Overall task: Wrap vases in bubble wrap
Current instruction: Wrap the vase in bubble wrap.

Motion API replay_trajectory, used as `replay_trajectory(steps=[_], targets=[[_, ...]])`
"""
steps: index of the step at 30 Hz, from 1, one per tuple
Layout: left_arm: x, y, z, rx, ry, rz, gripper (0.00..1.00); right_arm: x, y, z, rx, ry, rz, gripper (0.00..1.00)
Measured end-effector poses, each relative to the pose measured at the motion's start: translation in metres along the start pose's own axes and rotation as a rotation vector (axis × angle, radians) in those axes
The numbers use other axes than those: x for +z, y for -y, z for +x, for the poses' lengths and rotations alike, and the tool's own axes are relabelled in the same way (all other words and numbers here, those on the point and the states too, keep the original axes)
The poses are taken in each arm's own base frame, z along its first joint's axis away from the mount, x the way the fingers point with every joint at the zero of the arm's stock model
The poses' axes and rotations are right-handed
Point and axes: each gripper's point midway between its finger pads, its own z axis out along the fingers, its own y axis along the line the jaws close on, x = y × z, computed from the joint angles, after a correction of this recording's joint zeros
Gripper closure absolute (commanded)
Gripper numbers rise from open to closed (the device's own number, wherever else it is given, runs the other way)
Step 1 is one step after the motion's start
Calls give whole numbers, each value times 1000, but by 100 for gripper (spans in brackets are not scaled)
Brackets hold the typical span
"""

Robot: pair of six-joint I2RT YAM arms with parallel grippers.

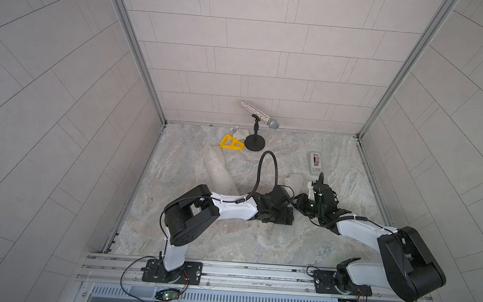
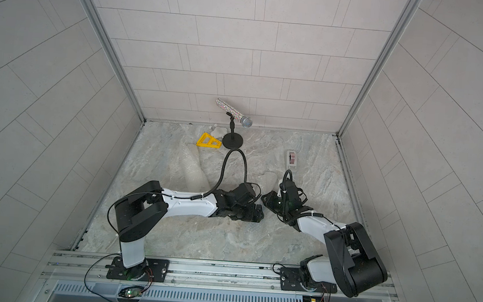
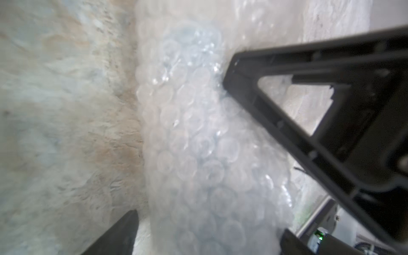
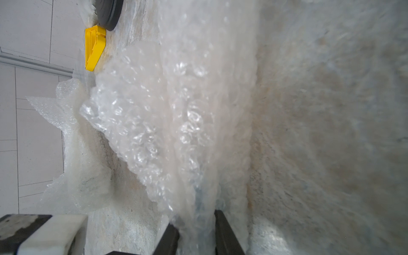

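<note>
A long white vase (image 1: 221, 176) lies on the table, rolled in bubble wrap, left of centre in both top views. Between my grippers lies a bundle of bubble wrap (image 3: 198, 136) with a pale blue tint inside; the vase in it shows only as that tint. My left gripper (image 3: 207, 238) is open, its jaws standing wide on either side of this bundle, one fingertip (image 3: 123, 231) a little apart from it. My right gripper (image 4: 196, 231) is shut on a fold of the bubble wrap (image 4: 167, 114). One right finger (image 3: 309, 114) presses against the bundle in the left wrist view.
A glittery microphone (image 1: 259, 114) on a black stand is at the back, with a yellow triangular piece (image 1: 232, 142) beside it. A grey tape dispenser (image 1: 316, 163) lies at the back right. Both arms meet at the table's centre (image 1: 293, 211).
</note>
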Motion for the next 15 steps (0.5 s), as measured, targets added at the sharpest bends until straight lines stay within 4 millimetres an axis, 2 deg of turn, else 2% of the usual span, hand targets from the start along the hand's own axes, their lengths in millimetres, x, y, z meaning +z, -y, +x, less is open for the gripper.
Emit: replay_trajectory(steps=[4,9,13,15], targets=[[-3,-10,2,33,5,-54,31,0,1,1,1,-3,2,73],[-11,-23,-1,124,-1,-119,37,0,-1,3,6,-14,-3,73],[-24,-42,-6,205,-14,-188,36,2,-4,9,4,-28,-9,73],[-29,-49,-5,247,-31,-211,31,6,-5,13,7,-39,-13,74]])
